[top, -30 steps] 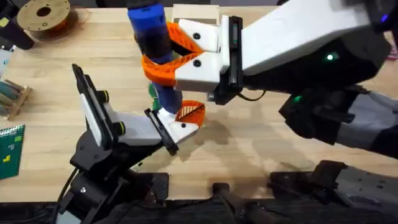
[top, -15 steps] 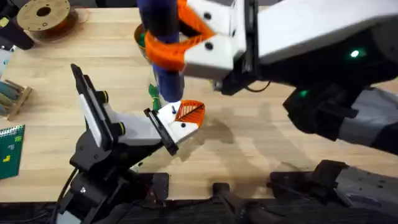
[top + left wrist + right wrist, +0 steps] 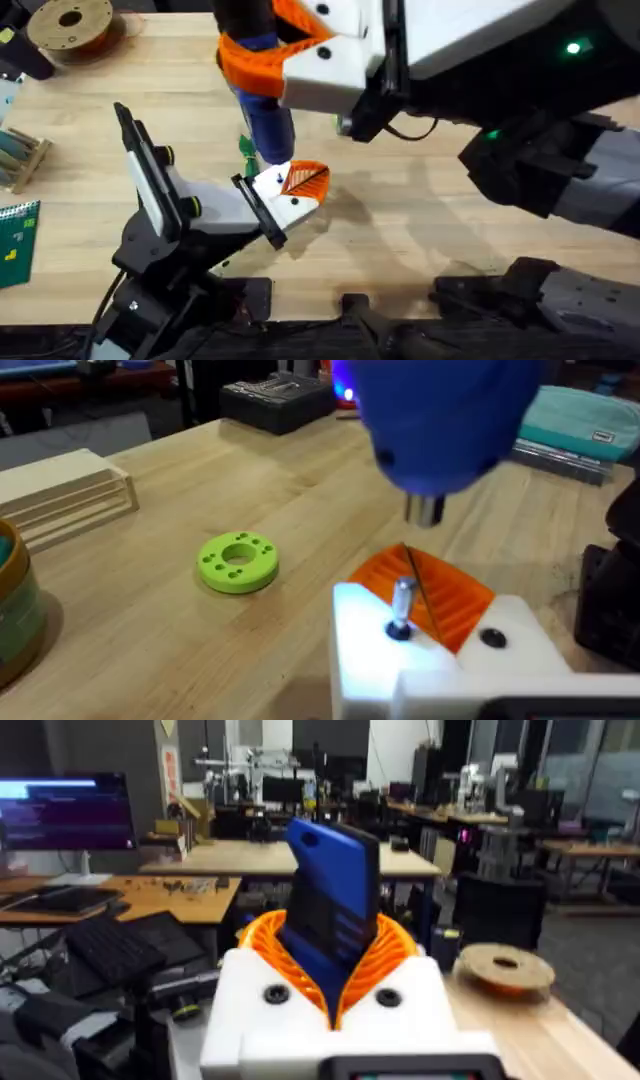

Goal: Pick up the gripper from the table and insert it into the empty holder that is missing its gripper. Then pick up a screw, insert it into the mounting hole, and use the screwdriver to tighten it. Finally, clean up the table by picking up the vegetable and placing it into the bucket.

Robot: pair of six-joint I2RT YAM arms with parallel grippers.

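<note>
Centrally, the fastening step:

- Screw (image 3: 400, 603): small, bright metal, standing upright in the mounting hole of the holder (image 3: 450, 670); head raised, so judged not yet driven home.
- Gripper (image 3: 452, 598): orange ribbed wedge, matte plastic, already seated against the white angular holder; lies near the middle of the table's depth, just ahead of the left arm in the overhead view (image 3: 306, 180).
- Screwdriver (image 3: 440, 420): smooth bright-blue cylinder, metal nose pointing down just above the screw; contact between bit and screw head cannot be told.
- Right gripper (image 3: 335, 955): clenched on the screwdriver, orange ribbed pads wrapping the blue body on both sides.
- Left gripper (image 3: 285, 195): presents the holder to the tool; released or clenched cannot be told.
- Advice for the step: bring the bit straight down the screw's axis, keep the tool vertical, seat the bit before spinning, press lightly, and keep the holder steady; a tilted approach would probably tip the loose screw or cross-thread the plastic.
- Vegetable (image 3: 246, 148): small dark-green toy piece, lying on the table (image 3: 450, 230) just beyond the holder, beside the screwdriver; cleanup not yet begun.
- Bucket (image 3: 12, 622): round tub, olive-yellow wall, at the wrist view's edge, well apart from the holder.
- Lime-green ring (image 3: 238, 562): flat disc with small holes, lying between bucket and holder; no part of the task.
- Filament spool (image 3: 70, 22): brown, at the far left corner of the pale butcher-block top.
</note>
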